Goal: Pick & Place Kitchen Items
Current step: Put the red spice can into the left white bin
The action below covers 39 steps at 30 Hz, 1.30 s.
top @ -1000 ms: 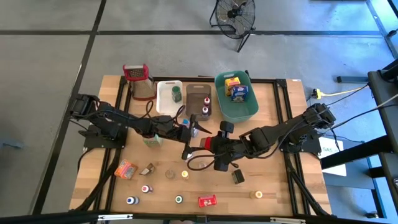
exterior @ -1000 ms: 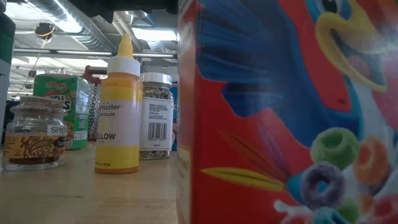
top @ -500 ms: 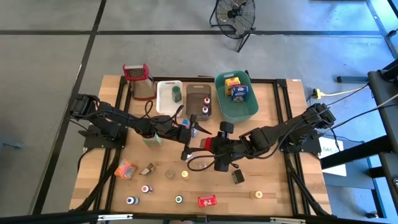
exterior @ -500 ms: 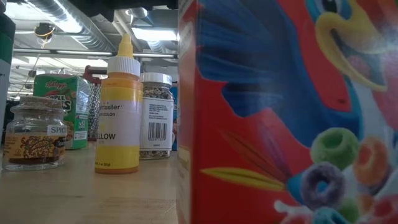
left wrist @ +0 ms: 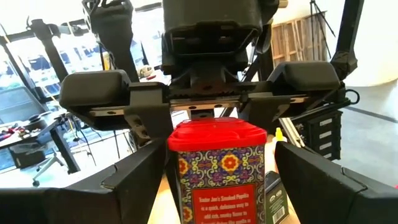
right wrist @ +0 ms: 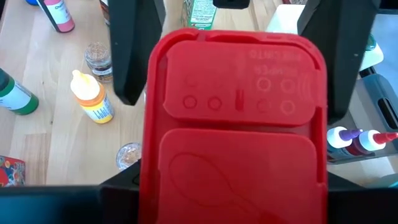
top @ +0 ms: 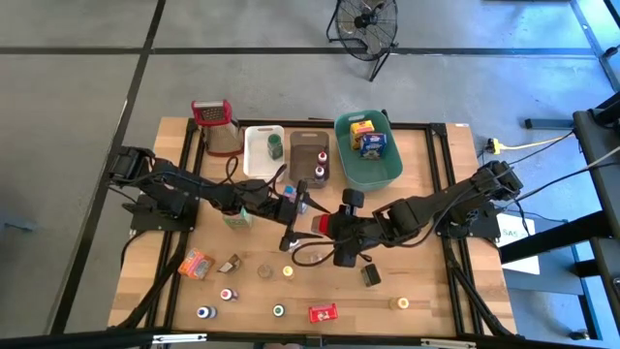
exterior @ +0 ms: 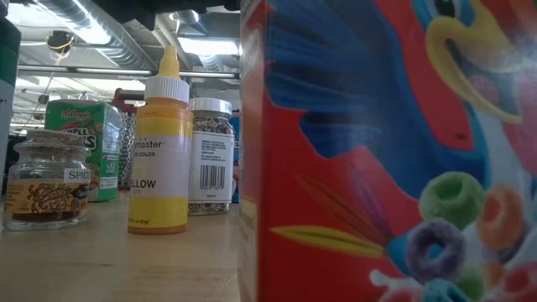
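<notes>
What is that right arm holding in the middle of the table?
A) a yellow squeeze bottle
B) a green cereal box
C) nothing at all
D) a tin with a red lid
D: the right wrist view shows the red-lidded tin filling the space between that arm's fingers, and from above the right gripper has something red at its tip.

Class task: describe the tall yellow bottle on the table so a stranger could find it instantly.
On the wooden table, look just left of the big red cereal box. The yellow squeeze bottle with a white collar and pointed yellow tip stands upright there, taller than the sprinkle jar behind it.
</notes>
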Each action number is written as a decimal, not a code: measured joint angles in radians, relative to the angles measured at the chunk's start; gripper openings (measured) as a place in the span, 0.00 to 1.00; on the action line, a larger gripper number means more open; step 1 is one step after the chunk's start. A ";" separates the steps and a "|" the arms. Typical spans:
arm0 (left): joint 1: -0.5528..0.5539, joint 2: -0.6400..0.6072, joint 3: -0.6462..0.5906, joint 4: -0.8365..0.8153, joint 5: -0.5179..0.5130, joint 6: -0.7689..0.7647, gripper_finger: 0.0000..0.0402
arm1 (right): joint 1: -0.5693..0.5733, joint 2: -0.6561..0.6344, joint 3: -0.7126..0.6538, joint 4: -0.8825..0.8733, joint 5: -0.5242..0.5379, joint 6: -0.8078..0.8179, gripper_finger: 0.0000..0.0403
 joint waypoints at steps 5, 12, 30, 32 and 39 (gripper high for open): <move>0.003 0.000 0.000 0.000 -0.022 -0.007 0.74 | -0.012 0.000 0.000 0.000 -0.015 -0.001 0.47; 0.032 0.000 0.000 -0.012 -0.009 -0.046 0.74 | -0.019 0.000 0.000 0.000 -0.029 -0.003 0.49; 0.053 0.095 0.060 -0.040 0.105 -0.141 0.74 | -0.020 0.000 -0.002 0.002 -0.041 -0.030 0.47; 0.052 0.098 0.065 -0.041 0.105 -0.140 0.74 | -0.019 0.000 -0.002 0.001 -0.041 -0.030 0.47; 0.052 0.100 0.066 -0.036 0.103 -0.141 0.71 | -0.020 0.003 -0.002 -0.003 -0.050 -0.029 0.51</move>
